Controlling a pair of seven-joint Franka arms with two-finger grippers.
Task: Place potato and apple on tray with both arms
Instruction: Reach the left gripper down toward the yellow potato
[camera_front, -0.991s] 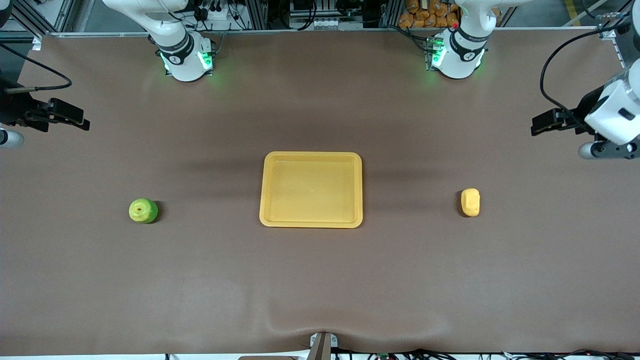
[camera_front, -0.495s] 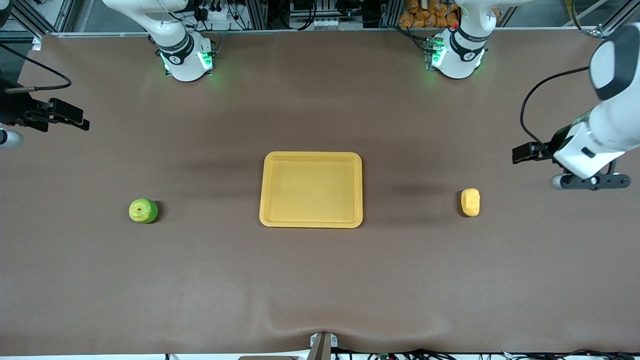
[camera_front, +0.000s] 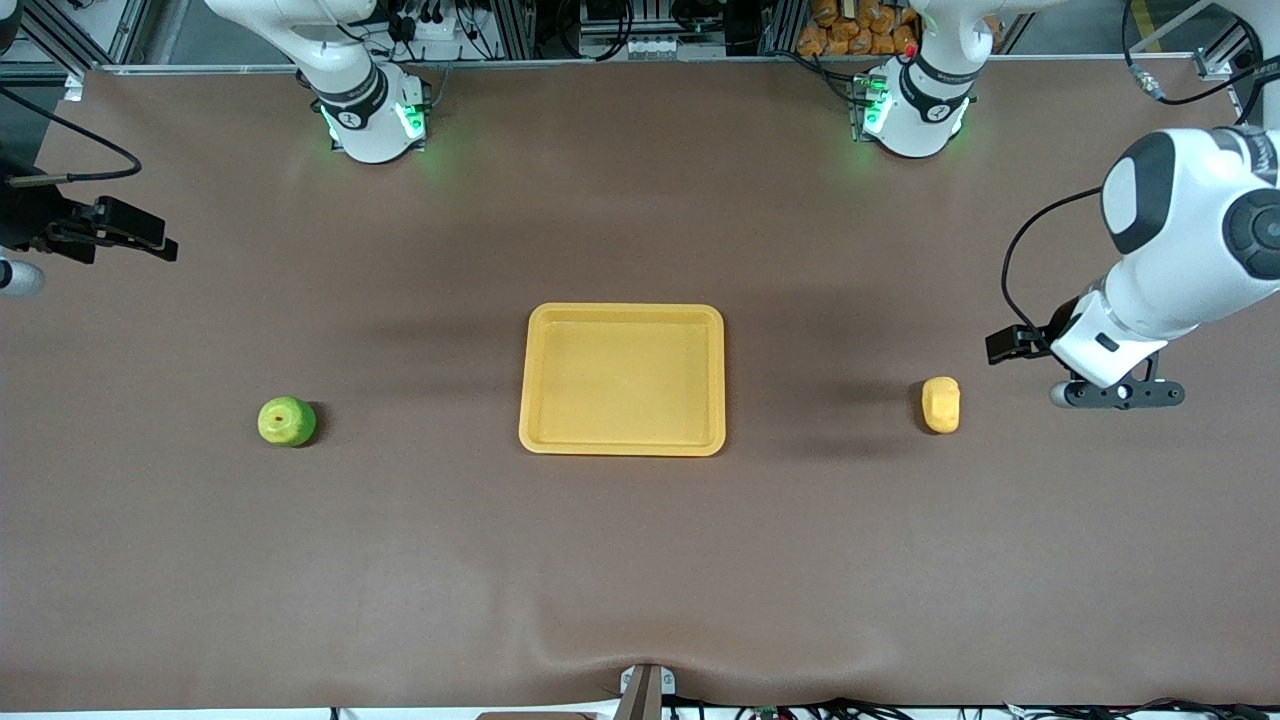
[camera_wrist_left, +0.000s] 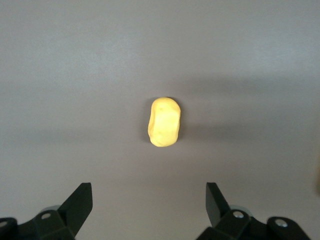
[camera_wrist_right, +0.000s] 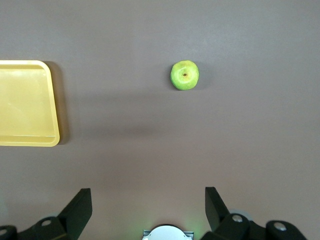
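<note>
Reaching comes first: our left claw (camera_wrist_left: 146, 212), fingers apart, hangs just beside the potato (camera_front: 941, 404) on the desk (camera_front: 640, 560). Our right claw (camera_wrist_right: 145, 212), also spread, waits well apart from the apple (camera_front: 287, 421). Next we must centre each claw over its item, with the tray (camera_front: 622, 446) lying empty between them.

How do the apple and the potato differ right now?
The apple is round and green with a stem dimple; the potato is oblong and yellow. The apple lies toward the right arm's end of the table, the potato toward the left arm's end. Both sit on the table beside the tray, ungripped.
</note>
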